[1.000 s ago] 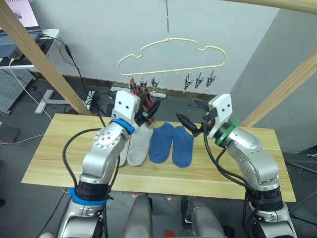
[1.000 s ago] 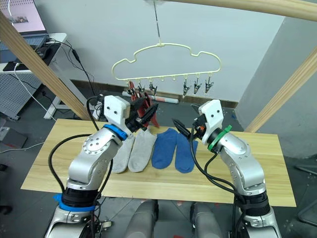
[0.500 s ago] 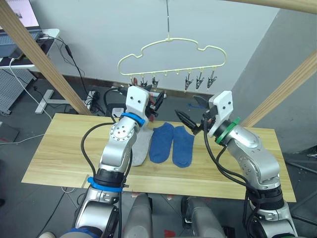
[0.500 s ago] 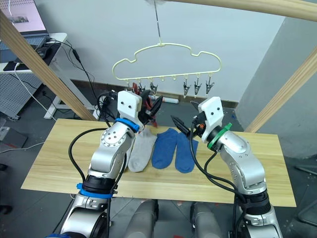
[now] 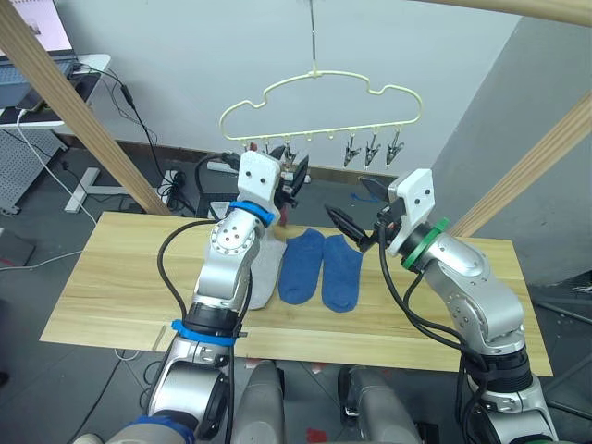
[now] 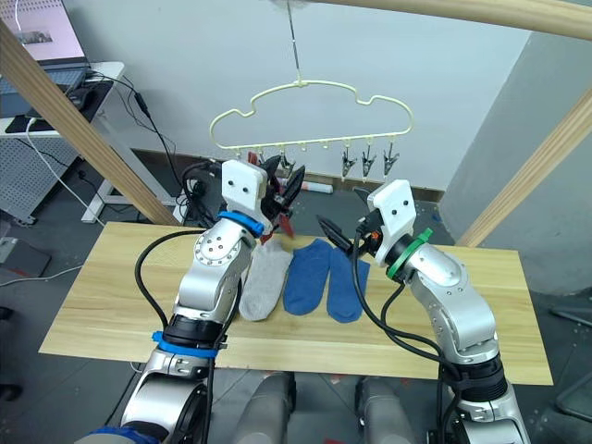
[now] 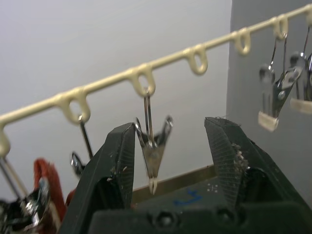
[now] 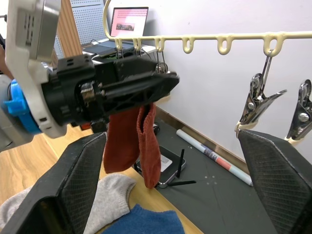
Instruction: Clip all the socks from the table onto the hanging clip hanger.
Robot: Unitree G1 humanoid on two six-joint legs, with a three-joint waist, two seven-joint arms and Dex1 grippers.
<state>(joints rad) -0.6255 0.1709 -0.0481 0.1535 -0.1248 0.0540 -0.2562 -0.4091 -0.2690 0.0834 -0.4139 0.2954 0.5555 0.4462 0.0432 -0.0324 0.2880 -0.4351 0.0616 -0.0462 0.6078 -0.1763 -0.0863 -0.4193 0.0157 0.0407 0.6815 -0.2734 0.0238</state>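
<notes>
Clip sits between left fingers

Head views: left gripper (image 5: pixel 294 185) raised to the hanger (image 5: pixel 319 102), at 9 o'clock of the right gripper (image 5: pixel 356 228). Blue socks (image 5: pixel 322 268) lie on the table (image 5: pixel 92 287).

Left wrist: fingers part open, empty clip (image 7: pixel 152 156) upright between them.

Right wrist: fingers wide, empty; red socks (image 8: pixel 132 144) hang clipped.

laptop (image 5: pixel 32 42) on white desk (image 5: pixel 88 67) (cables (image 5: pixel 129 97) trailing down)
</notes>
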